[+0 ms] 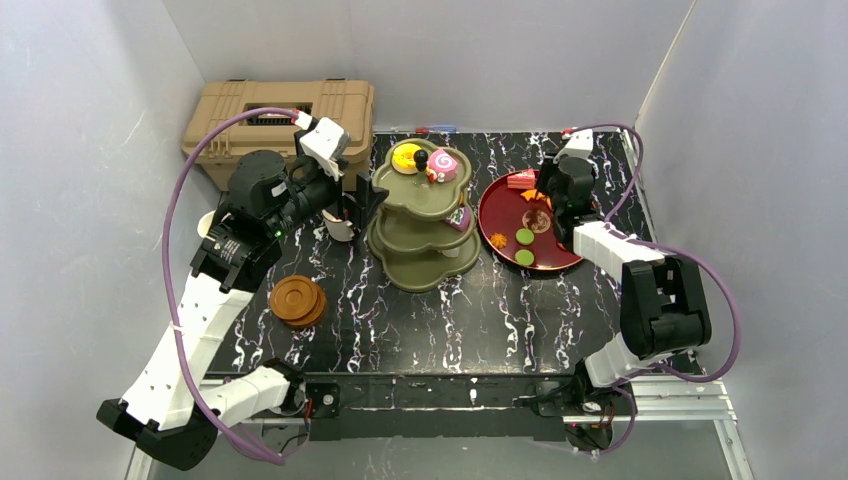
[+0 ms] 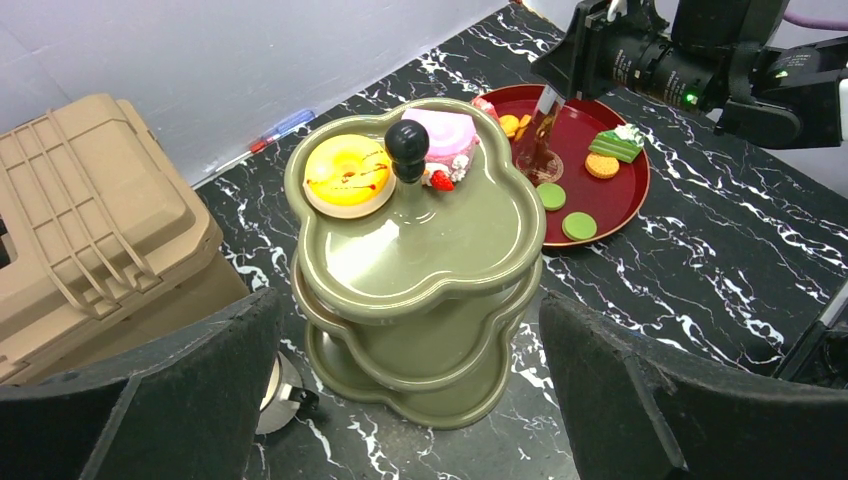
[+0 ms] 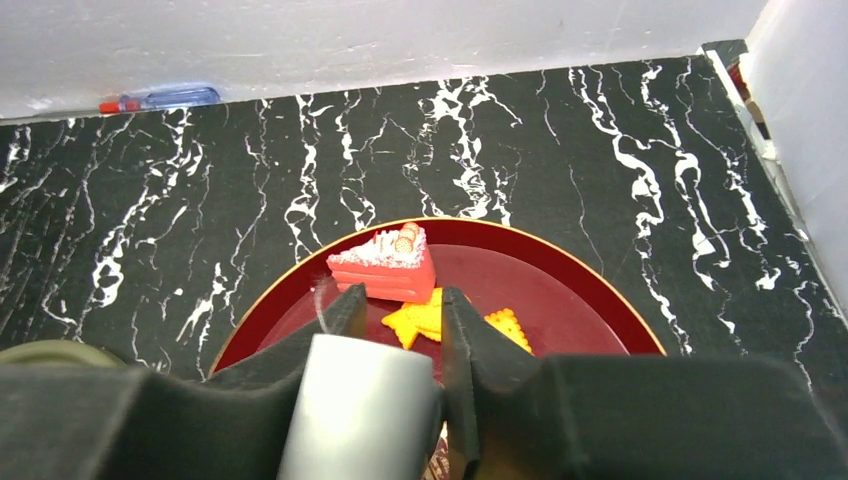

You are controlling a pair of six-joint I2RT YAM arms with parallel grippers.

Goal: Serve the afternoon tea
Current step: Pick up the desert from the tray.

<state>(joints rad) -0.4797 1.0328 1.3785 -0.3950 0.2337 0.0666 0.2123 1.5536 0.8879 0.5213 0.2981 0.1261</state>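
Note:
The olive three-tier stand carries a yellow doughnut and a pink roll beside its black knob. My left gripper hovers open just left of the stand, which shows between its fingers. A white mug sits under it. Stacked wooden saucers lie nearer. My right gripper hangs over the dark-red plate, shut on a pale grey-white cylinder. Below it lie a red cake slice and a star cookie.
The tan toolbox stands at the back left. A blue pen lies along the back wall. Green discs and other small pastries rest on the plate. White walls close in on the left, back and right.

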